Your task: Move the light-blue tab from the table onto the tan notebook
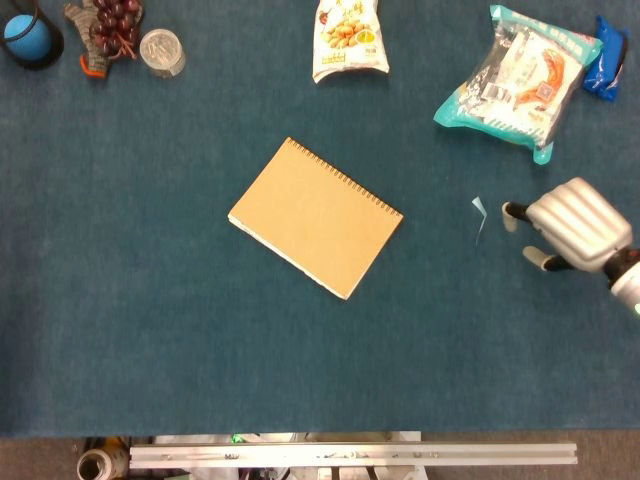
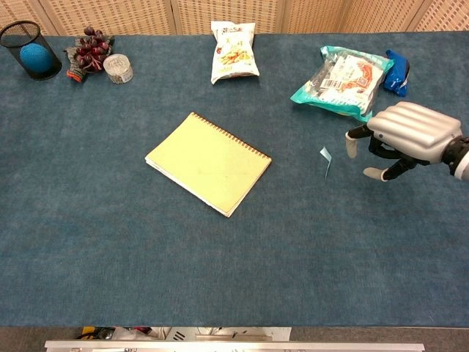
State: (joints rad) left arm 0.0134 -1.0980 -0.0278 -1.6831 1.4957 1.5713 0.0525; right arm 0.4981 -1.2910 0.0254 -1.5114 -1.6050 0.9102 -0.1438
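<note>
The light-blue tab (image 1: 479, 214) (image 2: 325, 160) is a small thin strip lying on the blue cloth, right of the notebook. The tan spiral notebook (image 1: 315, 216) (image 2: 208, 163) lies flat and angled at the table's middle. My right hand (image 1: 568, 226) (image 2: 399, 138) hovers just right of the tab, fingers apart and pointing toward it, holding nothing; a small gap separates fingertips and tab. My left hand appears in neither view.
A teal snack bag (image 1: 518, 78) and a blue packet (image 1: 606, 58) lie behind the right hand. A white nut pouch (image 1: 349, 38) sits at the back centre. At the back left stand a black mesh cup with a blue ball (image 1: 28, 36), grapes (image 1: 108, 28) and a small jar (image 1: 161, 50).
</note>
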